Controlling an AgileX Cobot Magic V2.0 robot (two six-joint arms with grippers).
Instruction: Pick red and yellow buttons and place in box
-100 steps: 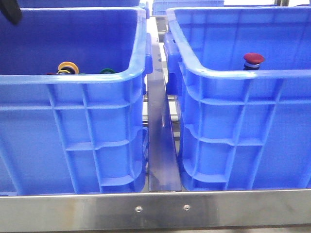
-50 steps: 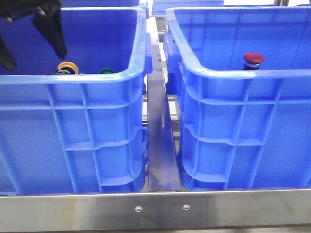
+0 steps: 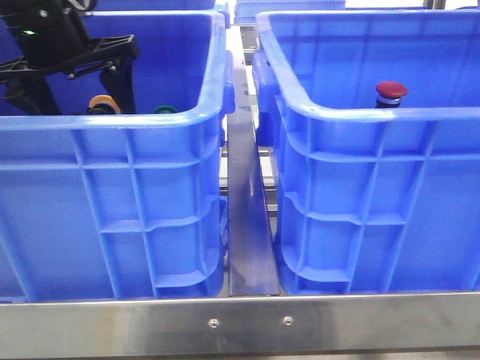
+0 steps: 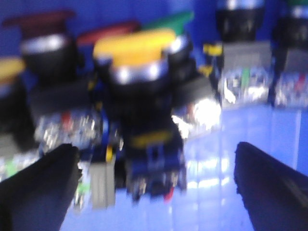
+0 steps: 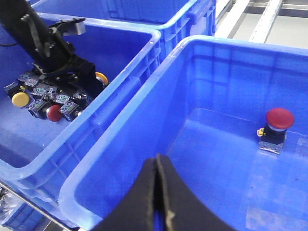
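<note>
- From the front, the near wall of the left crate (image 3: 112,195) hides almost everything in it; only the top of a yellow button (image 3: 103,102) and a sliver of a green cap (image 3: 166,109) peek over the rim.
- The left claw (image 3: 75,94) hangs inside that crate with its fingers spread wide; the yellow button sits between them, roughly in the middle. I cannot tell whether anything is touching.
- The left wrist picture is blurred. A yellow-capped button (image 4: 134,48) stands in the gap between the two dark fingertips (image 4: 38,187), with dark red caps (image 4: 43,21) at its 10 o'clock and a green cap (image 4: 168,21) at its 1 o'clock. The small parts beneath are too smeared to make out.
- From the right wrist, the left arm covers part of the cluster of buttons (image 5: 48,98) in the left crate.
- The right claw (image 5: 158,192) is pressed together with nothing between its fingers, hovering at the near wall of the right box (image 5: 144,110).
- A red button (image 5: 279,120) stands upright on the floor of that box, at about 2 o'clock from the right claw and well apart from it.
</note>
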